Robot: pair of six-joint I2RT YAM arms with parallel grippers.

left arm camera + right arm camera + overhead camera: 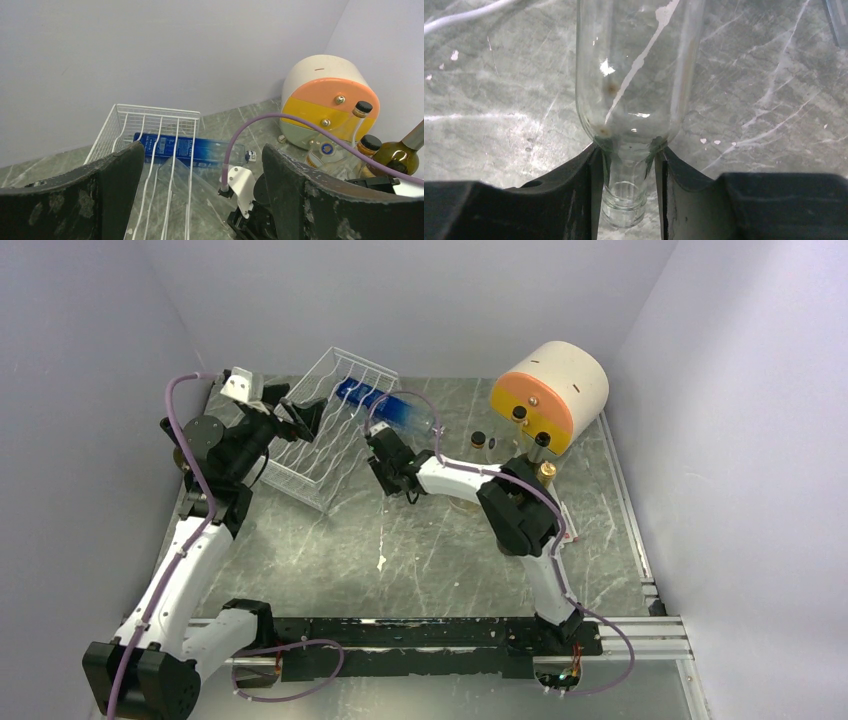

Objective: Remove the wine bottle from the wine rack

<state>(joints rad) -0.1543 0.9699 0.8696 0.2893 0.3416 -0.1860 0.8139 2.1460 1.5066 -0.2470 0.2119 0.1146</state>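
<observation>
The white wire wine rack [322, 440] stands tilted at the back left of the table. A clear glass wine bottle [634, 75] lies on the table beside the rack, its neck pointing right. My right gripper [629, 165] is shut on that neck, with both fingers [589, 185] pressed against the glass just below the shoulder. In the top view the right gripper [385, 458] sits at the rack's right edge. My left gripper [303, 416] hangs open over the rack's left side, and in its own view the rack wires run between its spread fingers [105, 190].
A blue-labelled bottle [385, 408] lies at the rack's far end. At the back right, a cream cylinder with an orange and yellow face [552, 392] lies on its side, with several bottles [350, 135] in front of it. A small dark cap [479, 438] sits nearby.
</observation>
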